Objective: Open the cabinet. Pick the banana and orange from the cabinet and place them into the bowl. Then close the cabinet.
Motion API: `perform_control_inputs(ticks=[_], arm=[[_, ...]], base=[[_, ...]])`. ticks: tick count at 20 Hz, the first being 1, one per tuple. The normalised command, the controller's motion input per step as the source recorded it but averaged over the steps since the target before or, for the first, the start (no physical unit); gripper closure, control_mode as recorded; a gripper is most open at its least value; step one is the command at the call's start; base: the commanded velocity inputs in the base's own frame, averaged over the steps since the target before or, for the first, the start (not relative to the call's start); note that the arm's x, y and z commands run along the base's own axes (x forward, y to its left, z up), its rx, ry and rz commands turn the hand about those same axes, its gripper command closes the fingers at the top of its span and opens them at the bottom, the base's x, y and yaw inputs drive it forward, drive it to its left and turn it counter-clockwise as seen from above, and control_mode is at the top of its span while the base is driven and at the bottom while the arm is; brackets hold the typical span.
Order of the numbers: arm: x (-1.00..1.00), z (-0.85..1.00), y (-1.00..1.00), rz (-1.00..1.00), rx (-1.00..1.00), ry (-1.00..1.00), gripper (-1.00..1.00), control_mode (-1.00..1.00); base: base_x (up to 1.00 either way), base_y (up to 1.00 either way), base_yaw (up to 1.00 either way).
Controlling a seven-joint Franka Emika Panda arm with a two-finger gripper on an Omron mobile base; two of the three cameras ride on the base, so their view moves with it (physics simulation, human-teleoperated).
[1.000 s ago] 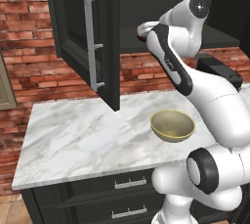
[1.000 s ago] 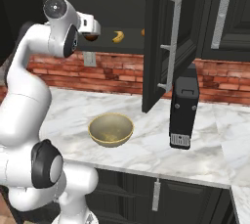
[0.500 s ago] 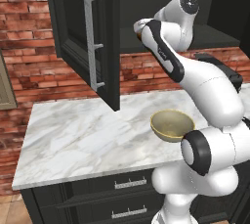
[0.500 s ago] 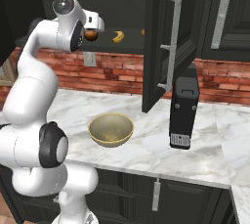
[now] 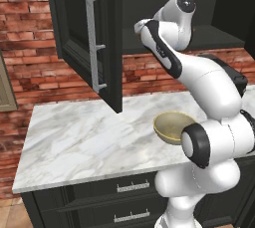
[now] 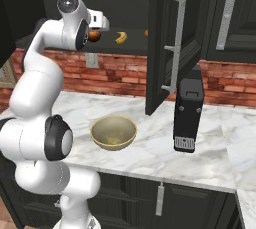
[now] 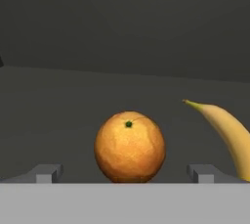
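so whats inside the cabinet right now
On the cabinet shelf sit an orange and, beside it, a banana. The open gripper faces the orange. Another orange-coloured thing peeks past the door edge; the door covers the rest of it.

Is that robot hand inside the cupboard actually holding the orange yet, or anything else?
Nothing is held. The gripper has its jaws wide open, one on each side of the orange, not touching it. The banana lies untouched beside it.

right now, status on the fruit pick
End effector open, lined up on orange. Banana beside it, apart. Bowl empty. Nothing between.
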Motion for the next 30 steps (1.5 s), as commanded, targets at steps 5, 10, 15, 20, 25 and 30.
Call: perform_control_inputs(ticks=[5,10,15,20,25,30], arm=[[0.19,-0.09,0.0,-0.01,-0.03,0.0,-1.0,-1.0],[0.25,-0.09,0.0,-0.01,0.0,0.0,-1.0,-1.0],[0.26,-0.18,0.0,-0.01,0.0,0.0,-1.0,-1.0],[0.24,-0.24,0.0,-0.01,0.0,0.0,-1.0,-1.0],[0.17,-0.36,0.0,-0.01,0.0,0.0,-1.0,-1.0],[0.16,-0.4,0.05,-0.02,-0.03,0.0,1.0,-1.0]], base=[[0.0,0.0,0.0],[0.0,0.0,0.0],[0.0,0.0,0.0],[0.0,0.0,0.0],[0.0,0.0,0.0],[0.0,0.0,0.0]])
